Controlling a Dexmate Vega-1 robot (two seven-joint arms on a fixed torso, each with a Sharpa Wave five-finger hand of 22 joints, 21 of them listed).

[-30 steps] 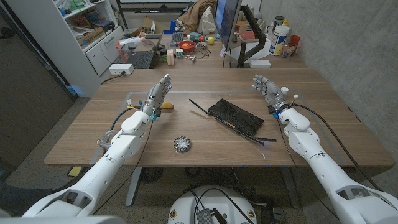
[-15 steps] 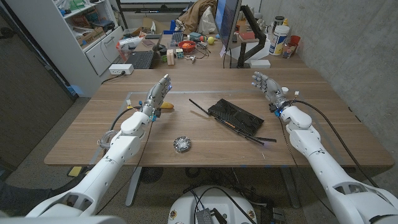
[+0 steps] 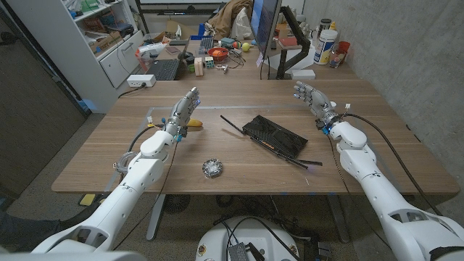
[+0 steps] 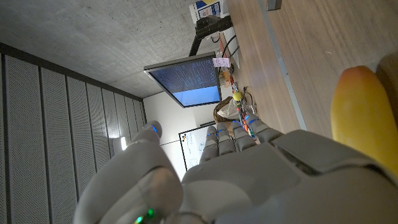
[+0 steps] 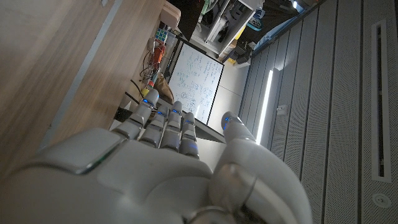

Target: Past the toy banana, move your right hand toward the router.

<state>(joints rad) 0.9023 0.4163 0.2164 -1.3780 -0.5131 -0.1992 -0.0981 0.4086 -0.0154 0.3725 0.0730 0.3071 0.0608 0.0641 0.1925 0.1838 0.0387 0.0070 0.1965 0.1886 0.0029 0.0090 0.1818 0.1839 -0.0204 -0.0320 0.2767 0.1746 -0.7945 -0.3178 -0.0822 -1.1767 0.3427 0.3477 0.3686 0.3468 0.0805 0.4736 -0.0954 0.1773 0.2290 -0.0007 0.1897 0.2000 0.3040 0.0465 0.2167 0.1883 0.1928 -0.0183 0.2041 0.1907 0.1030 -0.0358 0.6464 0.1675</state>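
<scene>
There, on the wood-grained desk (image 3: 239,174), the flat black router (image 3: 274,135) lay at the middle with thin antennas sticking out at both ends. The smooth yellow toy banana (image 3: 193,124) lay just beside the left hand (image 3: 183,112), which hid most of it; that hand's fingers were straight and grasped nothing. The right hand (image 3: 310,98) hovered well apart from the router, near the desk's far right, fingers spread and released. A crumpled silvery ball (image 3: 212,168) sat nearer the front edge.
</scene>
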